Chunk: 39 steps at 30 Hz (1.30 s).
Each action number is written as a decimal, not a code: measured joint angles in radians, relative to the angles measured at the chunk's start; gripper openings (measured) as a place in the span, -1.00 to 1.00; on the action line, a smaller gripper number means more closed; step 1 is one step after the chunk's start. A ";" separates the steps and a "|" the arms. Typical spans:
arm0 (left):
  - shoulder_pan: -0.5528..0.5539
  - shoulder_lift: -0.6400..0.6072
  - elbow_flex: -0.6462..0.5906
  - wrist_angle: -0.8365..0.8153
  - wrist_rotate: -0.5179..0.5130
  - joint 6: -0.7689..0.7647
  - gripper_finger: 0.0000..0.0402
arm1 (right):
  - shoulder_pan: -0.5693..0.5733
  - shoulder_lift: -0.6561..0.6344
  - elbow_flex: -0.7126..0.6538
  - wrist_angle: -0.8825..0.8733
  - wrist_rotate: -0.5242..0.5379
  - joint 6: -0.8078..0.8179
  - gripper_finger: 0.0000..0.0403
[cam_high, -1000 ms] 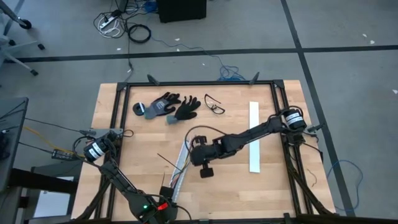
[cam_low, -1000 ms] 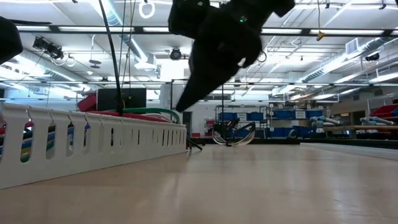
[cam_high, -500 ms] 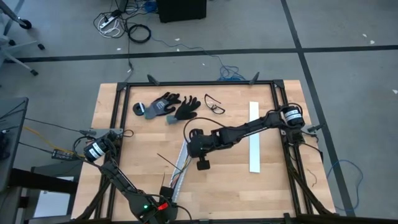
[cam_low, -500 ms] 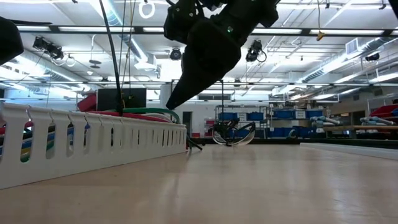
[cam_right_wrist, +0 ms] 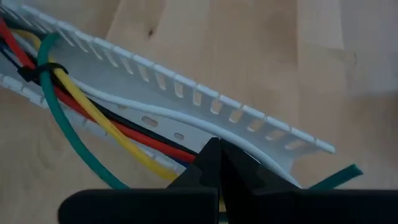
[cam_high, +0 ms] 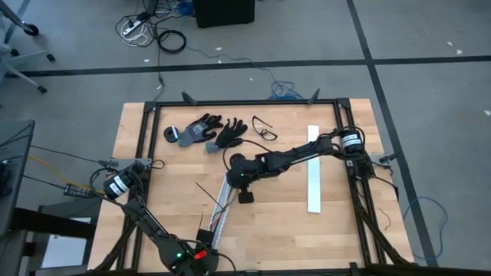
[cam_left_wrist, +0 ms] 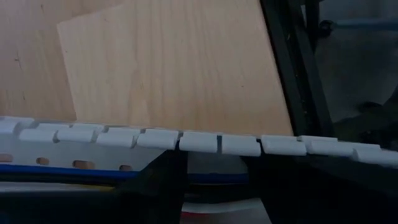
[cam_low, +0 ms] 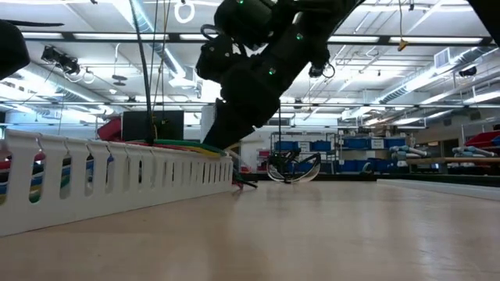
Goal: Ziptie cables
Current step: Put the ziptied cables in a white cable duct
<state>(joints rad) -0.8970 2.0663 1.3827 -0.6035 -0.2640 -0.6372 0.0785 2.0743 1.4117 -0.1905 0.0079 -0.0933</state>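
The cables [cam_right_wrist: 93, 121], red, yellow, green, black and white, lie lengthwise inside a slotted white tray [cam_high: 222, 201] that runs slantwise across the middle of the table [cam_high: 153, 146]; a black tie [cam_right_wrist: 38, 73] already cinches them near one end. The right pincer [cam_right_wrist: 217, 163], its tips pressed together and holding nothing, hangs directly over the tray's far end, tips pointing down onto the wires, so the bundle's long axis stretches away from it along the tray. The left pincer [cam_high: 205, 244] sits at the tray's near end, its fingers part open over the tray. The right arm looks best placed for the next tie.
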 joint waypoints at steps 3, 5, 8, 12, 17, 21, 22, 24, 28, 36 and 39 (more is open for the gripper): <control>0.000 0.000 0.002 -0.022 -0.002 -0.007 -0.22 | -0.010 -0.007 0.000 -0.013 0.005 -0.016 -1.00; 0.001 0.000 0.008 -0.053 -0.004 -0.004 -0.22 | -0.023 -0.023 0.004 -0.063 0.002 -0.041 -1.00; 0.001 0.001 0.030 -0.107 -0.021 0.028 -0.22 | -0.058 -0.028 0.029 -0.142 -0.023 -0.047 -1.00; 0.000 0.005 0.071 -0.249 -0.079 0.084 -0.22 | -0.083 -0.034 0.029 -0.243 -0.065 -0.009 -1.00; -0.001 0.006 0.091 -0.464 -0.125 0.134 -0.22 | -0.042 -0.033 0.027 -0.296 -0.099 0.011 -1.00; 0.000 0.006 0.092 -0.528 -0.139 0.174 -0.22 | 0.009 -0.031 0.023 -0.317 -0.155 0.055 -1.00; 0.000 0.006 0.092 -0.526 -0.139 0.187 -0.22 | 0.020 -0.034 0.023 -0.314 -0.160 0.065 -1.00; 0.000 0.006 0.092 -0.523 -0.141 0.203 -0.22 | 0.045 -0.052 0.027 -0.318 -0.167 0.091 -1.00; 0.002 0.006 0.093 -0.523 -0.177 0.235 -0.22 | 0.114 -0.088 0.067 -0.373 -0.171 0.123 -1.00; 0.019 0.004 0.098 -0.575 -0.264 0.315 -0.22 | 0.229 -0.218 0.086 -0.460 0.148 0.129 -1.00; 0.020 0.003 0.123 -0.585 -0.287 0.313 -0.22 | 0.233 -0.252 0.088 -0.465 0.145 0.144 -1.00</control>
<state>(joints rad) -0.8768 2.0697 1.5053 -1.1883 -0.5505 -0.3245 0.3114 1.8226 1.4998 -0.6556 0.1532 0.0510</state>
